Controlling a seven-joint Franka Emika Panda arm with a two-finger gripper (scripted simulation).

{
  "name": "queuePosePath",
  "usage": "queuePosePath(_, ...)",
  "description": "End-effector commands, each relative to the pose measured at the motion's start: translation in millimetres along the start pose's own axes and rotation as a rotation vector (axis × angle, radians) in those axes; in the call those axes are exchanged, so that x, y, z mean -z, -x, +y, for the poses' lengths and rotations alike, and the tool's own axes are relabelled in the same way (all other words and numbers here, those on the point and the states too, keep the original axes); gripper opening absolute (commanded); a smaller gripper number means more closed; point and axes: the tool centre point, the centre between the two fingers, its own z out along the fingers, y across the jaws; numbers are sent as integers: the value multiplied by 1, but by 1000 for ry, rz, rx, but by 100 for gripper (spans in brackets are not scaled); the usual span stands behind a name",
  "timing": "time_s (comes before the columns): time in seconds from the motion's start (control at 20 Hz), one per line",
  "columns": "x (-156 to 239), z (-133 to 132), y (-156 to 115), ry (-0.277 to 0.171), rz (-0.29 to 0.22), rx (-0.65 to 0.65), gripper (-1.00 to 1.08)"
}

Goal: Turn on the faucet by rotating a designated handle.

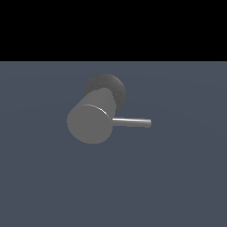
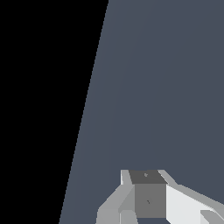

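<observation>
A: Faucet [image 1: 91, 120] — where in ext. view?
B: Near frame centre, slightly toward 9 o'clock. Stubby matte grey cylinder, flat round end face turned toward cam. Darker grey round base [image 1: 111, 86] just behind, at approx. 1 o'clock from that end face.

A: Handle [image 1: 131, 122]?
B: Thin metallic-grey rod, sticking out of cyl. side toward 3 o'clock, roughly level. Much slimmer than body. Free end bare, nothing touching.

A: Surface?
B: Flat blue-grey floor [image 1: 177, 177] under everything; black band above, at 12 o'clock.

A: Gripper [image 2: 146, 192] anywhere?
B: Not in ext. view. Wrist view only: white angular housing w/ dark grey block in middle, cut off by frame edge. Fingertips in shot.

A: Spread or pressed together?
B: Can't tell — tips visible, but gap unclear. Nothing seen pinched.

A: Faucet in wrist view?
B: No. Only blue-grey floor ahead plus black area beside it. No contact w/ handle visible in either view.
</observation>
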Motion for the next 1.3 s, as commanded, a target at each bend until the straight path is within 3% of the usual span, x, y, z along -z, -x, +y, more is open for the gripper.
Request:
queuePosePath(0.0,1,-4,-2,3,6,19,-100)
queuePosePath(0.75,10,-10,-1,-25,31,48,-100)
queuePosePath(1.0,16,-10,-5,-84,50,42,-100)
queuePosePath(1.25,26,-9,-13,-185,84,31,-100)
